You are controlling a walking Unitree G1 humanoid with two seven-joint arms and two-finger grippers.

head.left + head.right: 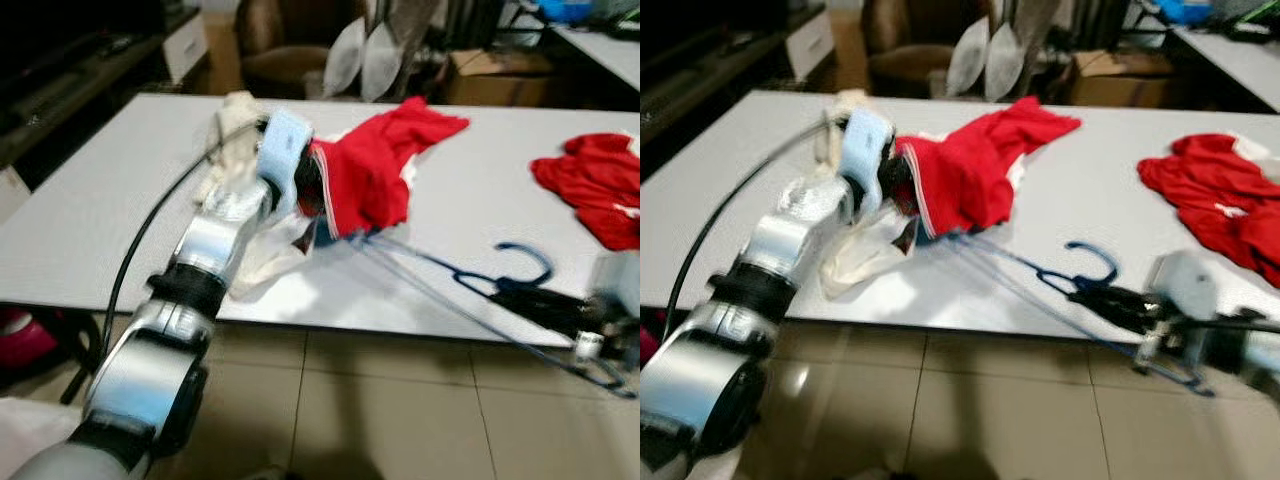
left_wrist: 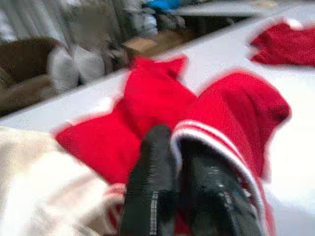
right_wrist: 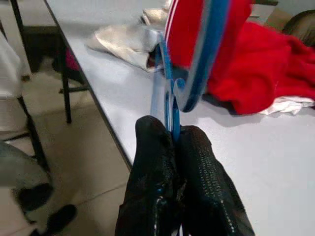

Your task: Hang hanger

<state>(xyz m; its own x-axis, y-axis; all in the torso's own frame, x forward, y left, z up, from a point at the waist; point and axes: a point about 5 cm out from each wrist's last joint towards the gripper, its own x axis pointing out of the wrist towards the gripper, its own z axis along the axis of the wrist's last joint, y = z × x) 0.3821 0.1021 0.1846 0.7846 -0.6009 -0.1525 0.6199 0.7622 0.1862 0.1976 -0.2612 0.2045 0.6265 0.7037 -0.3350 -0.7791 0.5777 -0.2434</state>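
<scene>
Over the white worktop [image 1: 120,200], our left end effector [image 2: 184,147] pinches the red garment [image 1: 375,170] while our right end effector [image 3: 174,135] clamps the blue hanger [image 1: 500,275].

hanger [image 1: 470,285] | blue, thin wire, hook curled upward | lies tilted over near edge of white tabletop [image 1: 100,200] | far end tucked into red shirt [image 1: 375,170] | hook end pinched between right claw [image 3: 174,140] fingers | shirt bunched, white-trimmed, raised off tabletop

Motion blur softens everything; the blue hanger [image 1: 470,285] runs partly hidden under the red shirt [image 1: 375,170].
</scene>
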